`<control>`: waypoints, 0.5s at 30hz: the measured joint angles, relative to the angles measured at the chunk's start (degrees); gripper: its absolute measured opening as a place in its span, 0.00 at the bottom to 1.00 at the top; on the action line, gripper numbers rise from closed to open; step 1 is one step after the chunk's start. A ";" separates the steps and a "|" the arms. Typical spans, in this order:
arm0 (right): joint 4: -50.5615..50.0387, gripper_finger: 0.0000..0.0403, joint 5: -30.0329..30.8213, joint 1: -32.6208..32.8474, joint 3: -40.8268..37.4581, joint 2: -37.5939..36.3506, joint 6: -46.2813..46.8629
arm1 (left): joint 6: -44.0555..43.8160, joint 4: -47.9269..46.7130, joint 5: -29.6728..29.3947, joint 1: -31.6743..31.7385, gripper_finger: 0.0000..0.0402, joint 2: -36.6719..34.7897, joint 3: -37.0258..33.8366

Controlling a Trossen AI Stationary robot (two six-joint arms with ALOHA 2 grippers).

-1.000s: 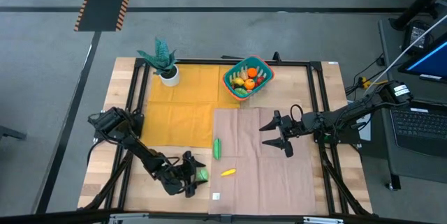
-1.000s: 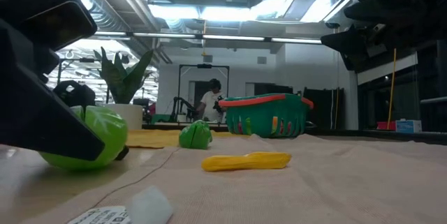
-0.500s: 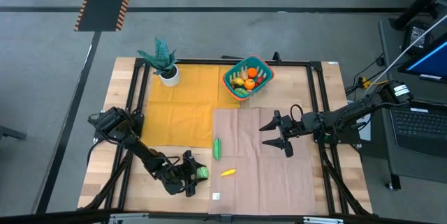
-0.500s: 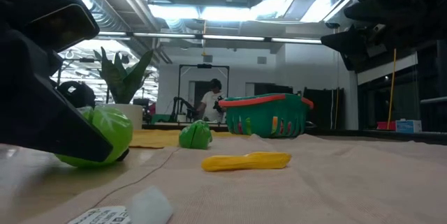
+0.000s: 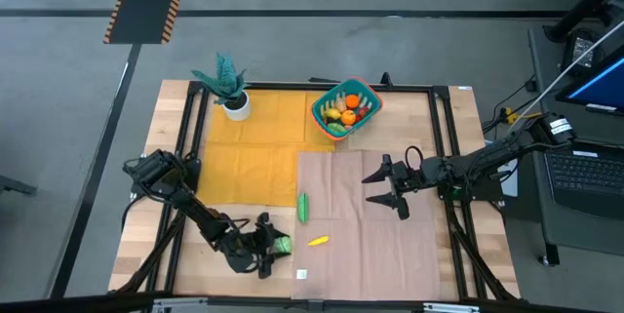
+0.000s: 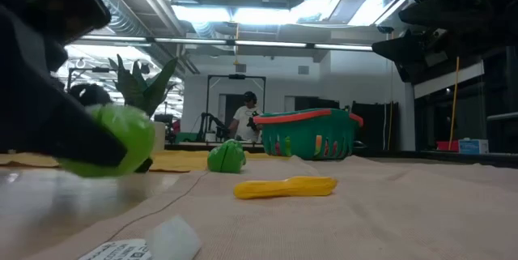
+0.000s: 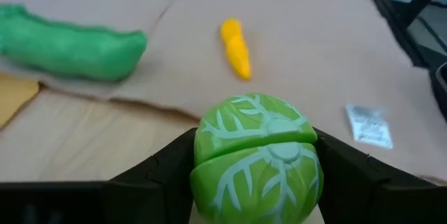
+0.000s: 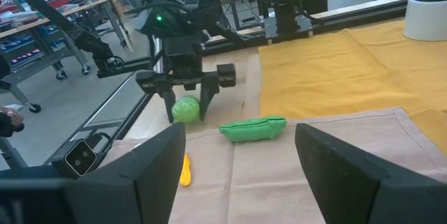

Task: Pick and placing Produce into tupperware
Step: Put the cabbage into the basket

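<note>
My left gripper (image 5: 277, 244) is shut on a green toy cabbage (image 7: 257, 158) at the table's near left, also seen in the low view (image 6: 113, 138). A green pea pod (image 5: 303, 207) and a small yellow piece of produce (image 5: 318, 241) lie on the beige cloth (image 5: 380, 245) close by. The teal tupperware (image 5: 370, 93) with its orange-red rim stands at the far middle, with several pieces of produce inside. My right gripper (image 5: 371, 188) hangs open above the cloth, right of the middle, with nothing between its fingers. My left gripper pinches the cabbage between its two fingers, one on each opposite side (image 7: 200, 155). The fingers come slanting down from the table's left side. The cabbage sits upright in the hold, its underside (image 6: 97, 171) a little above the wood.
A teal potted plant in a white pot (image 5: 234, 101) stands at the far left on the yellow cloth (image 5: 249, 152). A small white tag (image 5: 301, 275) lies near the front edge. A person (image 6: 244, 118) shows far off in the room behind.
My left gripper has shut on the cabbage and tipped up a little. The cabbage, which lay on the table, now stands slightly higher between the fingers.
</note>
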 joint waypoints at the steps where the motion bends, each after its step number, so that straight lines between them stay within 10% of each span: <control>1: 0.00 0.67 0.00 0.00 0.00 0.00 0.00 | 0.88 0.87 -0.05 0.00 0.55 0.00 0.00; 15: 2.45 0.67 -0.01 0.02 -0.02 0.00 1.75 | 11.34 1.98 1.65 4.50 0.55 -5.97 0.00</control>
